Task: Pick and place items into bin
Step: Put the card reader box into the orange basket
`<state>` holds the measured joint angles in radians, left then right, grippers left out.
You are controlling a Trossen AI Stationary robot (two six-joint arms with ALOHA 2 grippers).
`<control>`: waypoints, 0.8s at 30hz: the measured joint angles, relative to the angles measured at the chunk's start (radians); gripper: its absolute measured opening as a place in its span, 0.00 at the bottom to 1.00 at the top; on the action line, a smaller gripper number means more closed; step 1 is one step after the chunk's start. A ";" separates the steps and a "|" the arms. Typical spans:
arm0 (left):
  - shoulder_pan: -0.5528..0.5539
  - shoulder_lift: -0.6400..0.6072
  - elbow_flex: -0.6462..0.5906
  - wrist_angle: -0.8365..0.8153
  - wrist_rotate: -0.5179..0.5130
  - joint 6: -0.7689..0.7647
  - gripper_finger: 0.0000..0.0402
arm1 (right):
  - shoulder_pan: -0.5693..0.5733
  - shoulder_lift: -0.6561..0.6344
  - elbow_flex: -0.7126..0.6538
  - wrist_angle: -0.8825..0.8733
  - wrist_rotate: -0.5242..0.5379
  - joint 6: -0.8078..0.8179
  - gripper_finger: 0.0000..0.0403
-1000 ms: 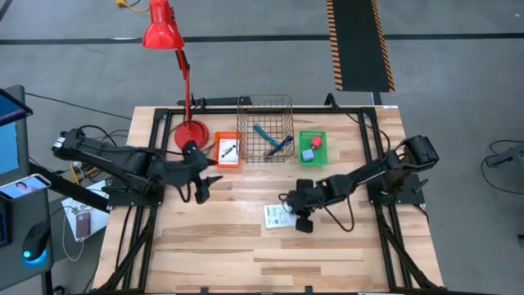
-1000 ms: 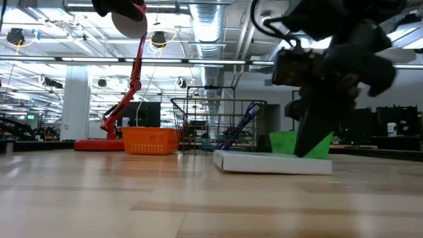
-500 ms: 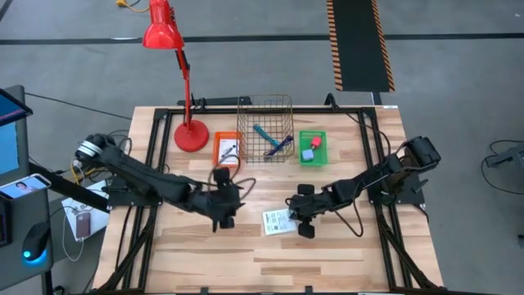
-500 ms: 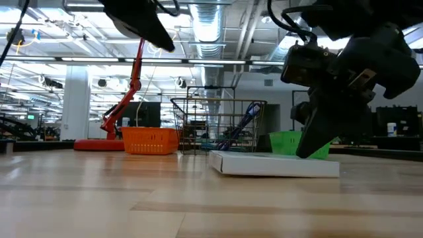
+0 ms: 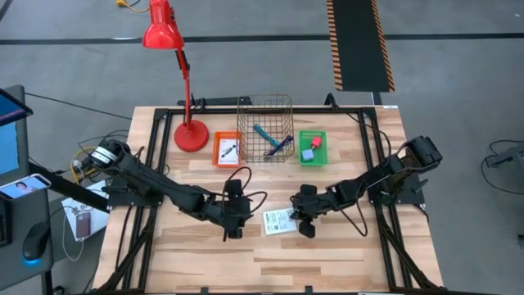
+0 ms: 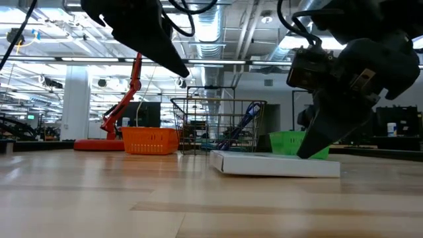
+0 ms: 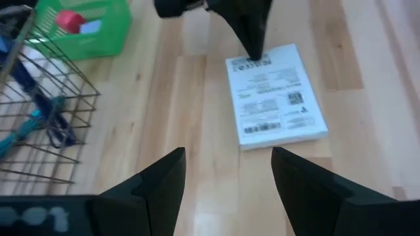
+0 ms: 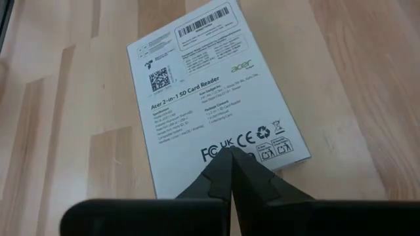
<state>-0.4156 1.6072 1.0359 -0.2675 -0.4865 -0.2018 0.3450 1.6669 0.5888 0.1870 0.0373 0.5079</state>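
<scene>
A flat white printed packet [image 5: 279, 220] lies face up on the wooden table [image 5: 327, 262], near its middle. My right gripper [image 5: 304, 224] is shut, with its tips on the packet's right end; the right wrist view [image 8: 230, 152] shows this too. My left gripper [image 5: 233, 226] is open and empty just left of the packet, above the table; in the left wrist view [image 7: 228, 157] the packet [image 7: 275, 95] lies ahead of its fingers. A blue pen and a teal pen lie in the wire basket [image 5: 266, 129]. The pink-red and blue-grey blocks sit in the green bin [image 5: 312, 147]. My right gripper touches the packet's printed top face near its right end [image 8: 244, 139] with the tips of its shut fingers. The fingers slant down from the table's right side. The packet lies flat on the table, and the low view [image 6: 308, 153] shows the tip meeting its top.
An orange bin [image 5: 228, 150] with a white card stands left of the wire basket at the back. A red desk lamp [image 5: 190, 131] stands at the back left. Bare wood lies toward the near edge.
My left gripper has swung from beside the lamp base and orange bin toward the near edge and the right, and has ended up close to the packet's left side. My right gripper has shifted slightly toward the near edge, and the packet has slid a little that way with it.
</scene>
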 joint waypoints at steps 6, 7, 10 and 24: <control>0.000 0.000 0.000 -0.005 0.036 0.002 0.53 | 0.001 0.000 -0.009 0.012 0.014 0.001 0.00; 0.000 0.000 0.000 -0.005 0.037 0.010 0.53 | 0.001 0.000 -0.015 0.023 0.014 0.007 0.00; 0.003 0.000 0.000 -0.030 0.046 0.023 0.53 | 0.001 -0.002 -0.035 0.046 0.018 0.026 0.00; 0.018 0.063 0.000 -0.032 0.058 0.246 0.53 | 0.003 -0.002 -0.047 0.073 0.037 0.018 0.00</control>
<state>-0.3973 1.6702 1.0363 -0.3000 -0.4280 0.0446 0.3481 1.6646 0.5419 0.2596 0.0746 0.5262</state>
